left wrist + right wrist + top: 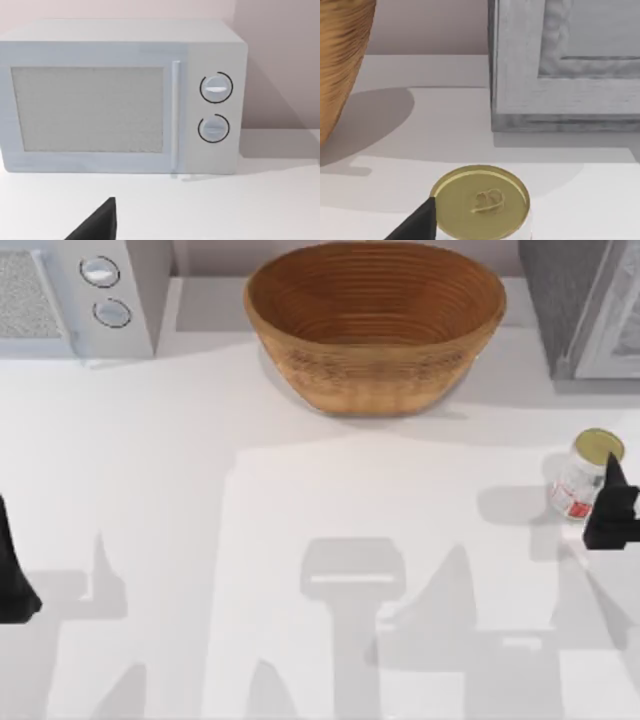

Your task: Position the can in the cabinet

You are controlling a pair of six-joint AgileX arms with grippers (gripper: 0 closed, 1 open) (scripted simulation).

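Small gold-topped white can [588, 475] stands on my bench near the grey speckled cabinet [560, 300], right gripper [606, 502] beside it, finger state unclear; stowing remains undone.

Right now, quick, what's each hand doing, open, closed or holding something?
Left hand: parked at the table's left edge; cannot be told.
Right hand: beside the can; grip cannot be told.

We see the white microwave [122, 97], two round knobs [216, 88] stacked, at the worktop's [240, 210] back edge; our left gripper's fingertip [100, 222] below.
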